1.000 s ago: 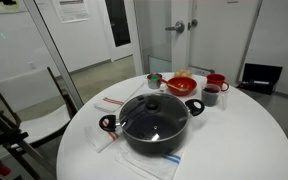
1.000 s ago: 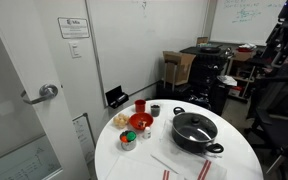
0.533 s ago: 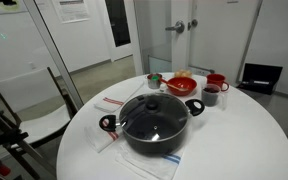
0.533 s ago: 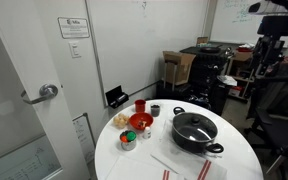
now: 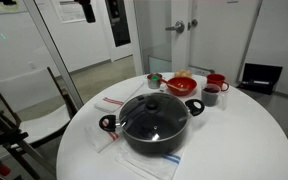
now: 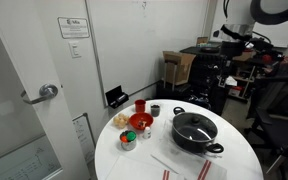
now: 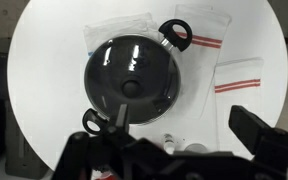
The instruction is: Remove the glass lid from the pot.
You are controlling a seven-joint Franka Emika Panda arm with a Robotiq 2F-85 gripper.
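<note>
While the round, slightly domed transparent glass lid with a metal rim (image 7: 134,62) sits on the large, wide black cooking pot with two loop handles (image 5: 160,145), the task stands at the approach step. Removal has not yet begun.

- Location: the pot is near the middle of the round white table (image 5: 246,140). White sheets with red stripes (image 7: 239,76) lie beside it. The red bowl (image 5: 182,85) and red cup (image 5: 216,82) are grouped toward one edge, apart from the pot.
- Lid: level and closed on the pot all round, with a small dark knob (image 7: 131,88) at its centre.
- Gripper (image 7: 166,138): high above the table, looking straight down in the wrist view. Its fingers are spread apart, holding nothing, well clear of the lid.
- Next move, by judgement: descend with the knob centred between the fingers and close on it. Then lift straight up so the rim clears the pot without dragging it.
</note>
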